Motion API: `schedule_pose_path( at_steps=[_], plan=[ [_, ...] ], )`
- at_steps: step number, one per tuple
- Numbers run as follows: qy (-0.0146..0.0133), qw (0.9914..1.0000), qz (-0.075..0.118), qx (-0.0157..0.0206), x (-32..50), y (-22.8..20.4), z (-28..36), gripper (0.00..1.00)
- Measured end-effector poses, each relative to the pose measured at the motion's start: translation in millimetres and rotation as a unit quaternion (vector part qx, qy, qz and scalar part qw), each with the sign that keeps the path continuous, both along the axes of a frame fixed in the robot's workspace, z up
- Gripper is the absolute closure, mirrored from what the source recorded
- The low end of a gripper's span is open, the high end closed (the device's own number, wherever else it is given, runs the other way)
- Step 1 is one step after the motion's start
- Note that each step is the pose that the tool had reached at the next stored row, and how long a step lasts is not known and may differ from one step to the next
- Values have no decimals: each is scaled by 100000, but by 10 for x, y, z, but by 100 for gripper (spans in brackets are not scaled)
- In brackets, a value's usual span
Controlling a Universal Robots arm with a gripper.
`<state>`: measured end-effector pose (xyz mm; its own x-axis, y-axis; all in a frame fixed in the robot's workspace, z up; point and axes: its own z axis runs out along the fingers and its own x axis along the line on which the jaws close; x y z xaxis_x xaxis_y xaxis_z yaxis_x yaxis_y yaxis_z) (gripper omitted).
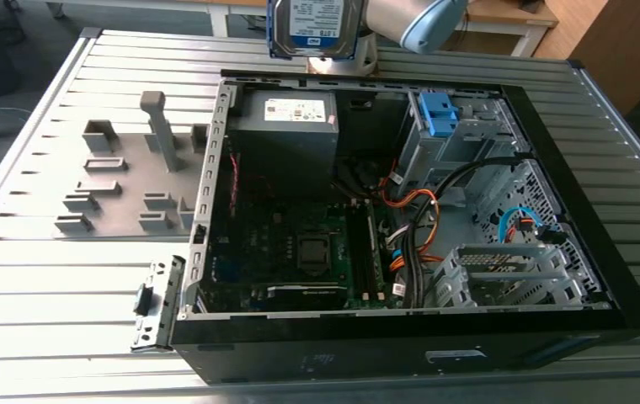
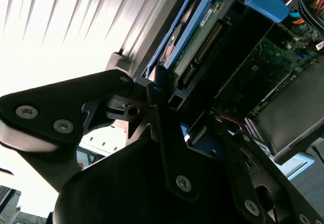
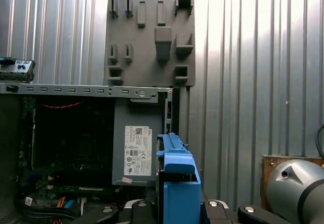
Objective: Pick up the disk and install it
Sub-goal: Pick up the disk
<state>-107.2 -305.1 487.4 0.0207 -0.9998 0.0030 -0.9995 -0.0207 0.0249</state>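
The disk [image 1: 311,25], a silver drive with a white-and-blue label in a blue caddy, hangs upright in the air just past the far edge of the open computer case [image 1: 354,353]. The arm's wrist [image 1: 410,21] is right beside it. In the second wrist view my gripper [image 2: 185,112] is shut on the disk [image 2: 197,46], its black fingers [image 2: 157,92] clamping the caddy's sides. The first wrist view has the caddy's blue edge [image 3: 177,178] standing between the gripper's [image 3: 174,209] fingers, above the case interior.
Inside the case are a grey power-supply box [image 1: 286,126], a motherboard [image 1: 297,244], cable bundles [image 1: 416,219] and a drive bay with a blue bracket [image 1: 438,114]. A grey fixture plate [image 1: 118,181] lies on the slatted metal table [image 1: 73,286] at the exterior view's left.
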Motion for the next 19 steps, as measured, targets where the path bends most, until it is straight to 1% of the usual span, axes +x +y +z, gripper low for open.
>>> schedule_pose_path(
  at_steps=[19],
  plan=[
    [2,100000,4,-11,0,-56,-3,64]
  ],
)
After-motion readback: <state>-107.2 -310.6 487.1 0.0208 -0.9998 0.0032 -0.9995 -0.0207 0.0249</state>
